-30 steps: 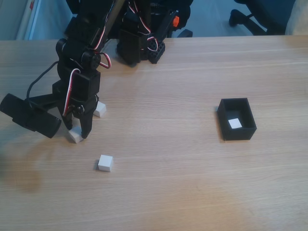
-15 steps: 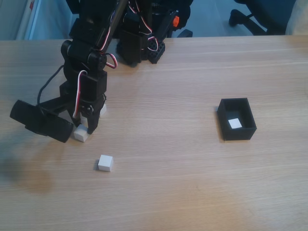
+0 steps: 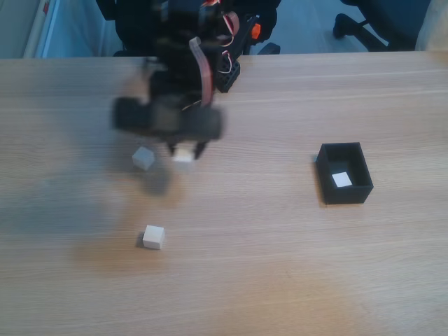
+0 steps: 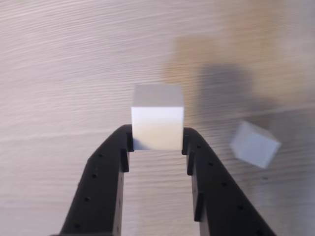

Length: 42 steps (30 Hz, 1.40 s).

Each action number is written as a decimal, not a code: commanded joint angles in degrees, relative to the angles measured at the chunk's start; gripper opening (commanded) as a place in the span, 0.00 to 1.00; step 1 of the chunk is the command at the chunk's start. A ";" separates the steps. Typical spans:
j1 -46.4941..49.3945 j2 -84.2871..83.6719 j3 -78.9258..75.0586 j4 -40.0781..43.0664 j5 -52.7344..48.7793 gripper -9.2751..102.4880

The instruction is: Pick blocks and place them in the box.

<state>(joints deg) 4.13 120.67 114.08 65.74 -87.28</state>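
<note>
My gripper (image 4: 157,142) is shut on a white block (image 4: 157,117), held between the two black fingertips above the table. In the fixed view the arm is blurred with motion and the held block (image 3: 183,154) hangs under the gripper (image 3: 185,150), left of centre. A second block (image 3: 143,157) lies on the wood just left of it, and shows in the wrist view as a block (image 4: 255,144) to the right. A third block (image 3: 153,236) rests nearer the front. The black box (image 3: 344,173) stands at the right with one white block (image 3: 341,179) inside.
The arm's black base (image 3: 210,49) with red and white wires sits at the table's far edge. A dark office chair (image 3: 378,21) stands beyond the table at the back right. Bare wood lies between the gripper and the box.
The gripper closed on the block at the left, lifted it off the table and swung it right and back. The block that was behind the gripper is now uncovered.
</note>
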 commanded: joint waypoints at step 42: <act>-48.87 -18.98 -20.21 -6.24 24.26 0.18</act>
<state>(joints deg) -45.09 101.25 97.03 60.12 -63.02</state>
